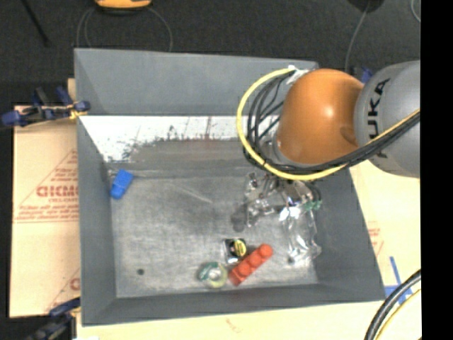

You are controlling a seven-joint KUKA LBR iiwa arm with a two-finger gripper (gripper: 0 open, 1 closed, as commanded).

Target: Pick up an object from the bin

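- Orange cover (317, 115) on the wrist of the arm (393, 119) rides highest, looped with yellow and black cables (249, 115). It hides most of what hangs beneath it.
- Largest in size is the bin (212, 83). Its grey floor is mostly bare on the side of the gripper away from the arm.
- The gripper (255, 202) hangs under the cover, low over the floor. Its metal parts blur into glare, so I cannot tell whether it is apart or together, and nothing can be seen held in it.
- A crumpled clear wrapper (301, 236) lies just beside the gripper, on the arm's side and a little toward the near wall. It is the closest thing, though whether the two touch I cannot say.
- A red ridged piece (251, 262) lies near the gripper, toward the near wall.
- A blue block (121, 183) sits well apart from the gripper, at the opposite wall.
- A round glassy thing (212, 275) lies beyond the red piece from the gripper, just beside it.
- A small black-and-yellow piece (236, 247) sits between the gripper and the red piece.
- Step in hand, as I judge it: the descent and lining-up, with no grasp yet shown. The next move calls for settling squarely over one thing. The wrapper is nearest but likely slippery and yielding, while the red piece looks firmer to close on and then lift clear of its neighbours.
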